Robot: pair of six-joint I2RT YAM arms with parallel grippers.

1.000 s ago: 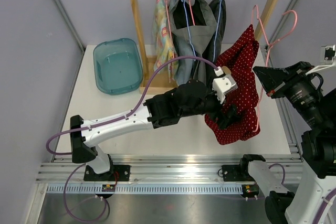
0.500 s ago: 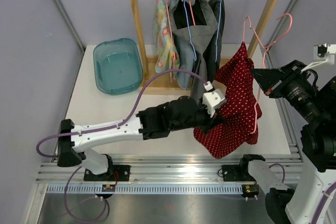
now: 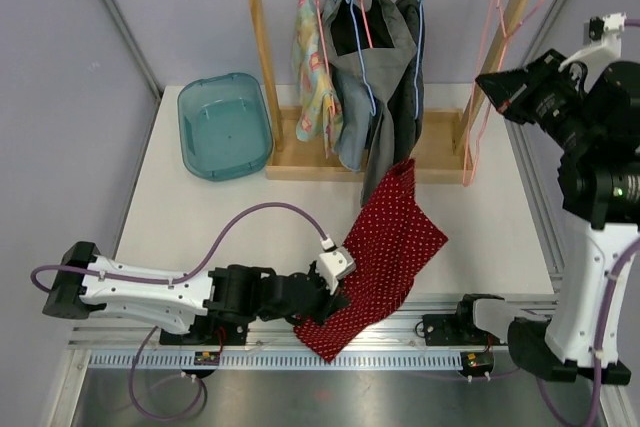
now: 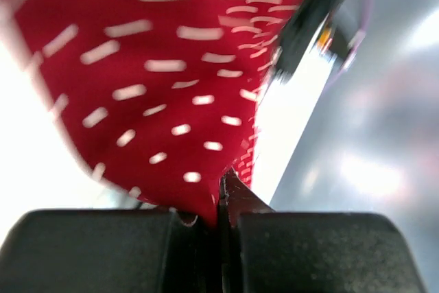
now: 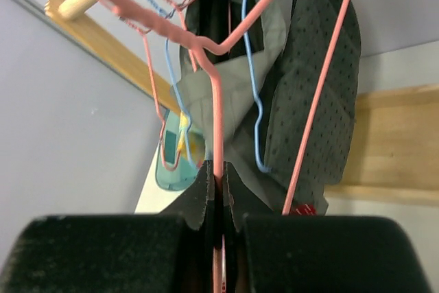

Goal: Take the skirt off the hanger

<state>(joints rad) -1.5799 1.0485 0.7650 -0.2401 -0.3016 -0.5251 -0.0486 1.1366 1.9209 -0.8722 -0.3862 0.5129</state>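
Note:
The red skirt (image 3: 385, 247) with white dots is held in the air over the table, from below the rack down to the near rail. My left gripper (image 3: 333, 297) is shut on its lower part, and the left wrist view shows red cloth (image 4: 158, 66) pinched between the closed jaws of the left gripper (image 4: 221, 200). The pink wire hanger (image 3: 480, 77) hangs bare beside the rack's right post, apart from the skirt. My right gripper (image 3: 492, 85) is shut on it. In the right wrist view the hanger's wire (image 5: 217, 121) runs straight into the closed right gripper (image 5: 219, 183).
A wooden rack (image 3: 262, 67) stands at the back with grey garments (image 3: 365, 67) and a colourful one (image 3: 315, 57) on blue and pink hangers. A teal tub (image 3: 224, 125) sits at the back left. The metal rail (image 3: 300, 332) runs along the near edge.
My left arm drew back toward the near edge with the skirt, which came off the hanger and is held over the table. My right arm moved the bare hanger back beside the rack post.

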